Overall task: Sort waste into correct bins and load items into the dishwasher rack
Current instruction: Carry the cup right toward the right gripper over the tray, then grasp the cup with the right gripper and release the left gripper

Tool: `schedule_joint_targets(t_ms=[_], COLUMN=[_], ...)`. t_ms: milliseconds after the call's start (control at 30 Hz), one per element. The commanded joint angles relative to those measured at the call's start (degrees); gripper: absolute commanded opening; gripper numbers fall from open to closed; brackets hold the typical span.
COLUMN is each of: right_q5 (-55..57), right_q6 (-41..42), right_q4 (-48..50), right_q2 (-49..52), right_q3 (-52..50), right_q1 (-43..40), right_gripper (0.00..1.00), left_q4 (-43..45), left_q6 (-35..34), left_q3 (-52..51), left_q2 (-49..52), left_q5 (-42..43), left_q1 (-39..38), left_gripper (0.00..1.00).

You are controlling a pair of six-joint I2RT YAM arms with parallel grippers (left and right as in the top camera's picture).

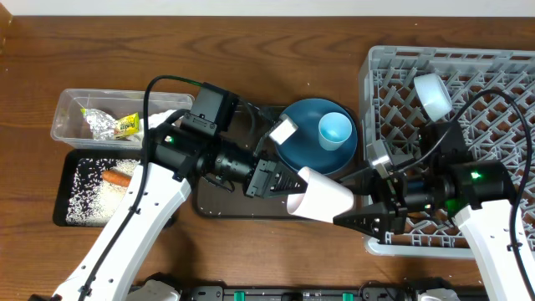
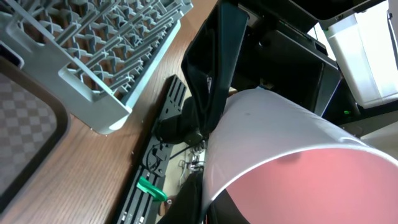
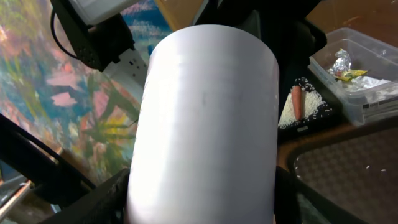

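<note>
**Overhead view: pink cup hangs between both arms, rack barely loaded**

At the centre of the frame the pale pink cup point(image 1: 322, 201) lies on its side in the air, above the lower edge of the brown serving tray point(image 1: 217, 205). The left gripper point(image 1: 292, 186) is clenched on its wall at the rim. The right gripper point(image 1: 347, 201) straddles the cup's body, a finger on each side. I cannot tell whether it is pressing yet.

The waste looks sorted. The clear tub point(image 1: 63, 113), upper left, holds the crumpled foil point(image 1: 104, 124) and a white tissue point(image 1: 160, 122) half hidden by the arm. The black tray point(image 1: 60, 213) below it holds the rice point(image 1: 88, 188) and the carrot point(image 1: 119, 177).

The loading is mostly left. The dishwasher rack point(image 1: 501, 67) at right holds only the white bowl point(image 1: 433, 94), tipped near its top edge. The blue plate point(image 1: 301, 150) sits on the serving tray with the light blue cup point(image 1: 336, 131) on it. No chopsticks show.
</note>
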Motion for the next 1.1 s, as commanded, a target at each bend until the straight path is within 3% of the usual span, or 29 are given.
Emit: schedule_joint_targets(t_ms=[0,200,367,567,833,1067], right_q5=[-1.6,-1.6,-1.4,4.6,8.9,33.6], right_q6=[-0.3,-0.3,-0.2,5.5,22.0,45.0], right_q4=[0.6,1.2,1.8,4.1,15.4,18.7], right_q2=[0.3,0.3,0.3,0.3,0.3,0.2], right_q3=[0.0,0.0,0.0,0.0,0.0,0.0], right_q1=[1.3,1.3,0.7,-1.9,-5.7,-9.2], right_gripper=[0.66,0.45,0.41,0.41,0.34,0.33], left_q4=[0.3,0.2,-3.5,-7.1,-7.3,-9.4], left_q6=[1.0,1.0,1.0,1.0,-0.2,-1.9], left_q3=[-0.2,-0.2,-0.2,-0.2,-0.2,-0.2], left_q2=[-0.2,-0.2,-0.2,-0.2,-0.2,-0.2], left_q5=[1.3,0.7,-6.9,-13.8,-17.4,-23.6], left_q1=[-0.5,-0.5,-0.5,-0.5,-0.5,-0.5], left_gripper=[0.06,0.06,0.17,0.17,0.17,0.17])
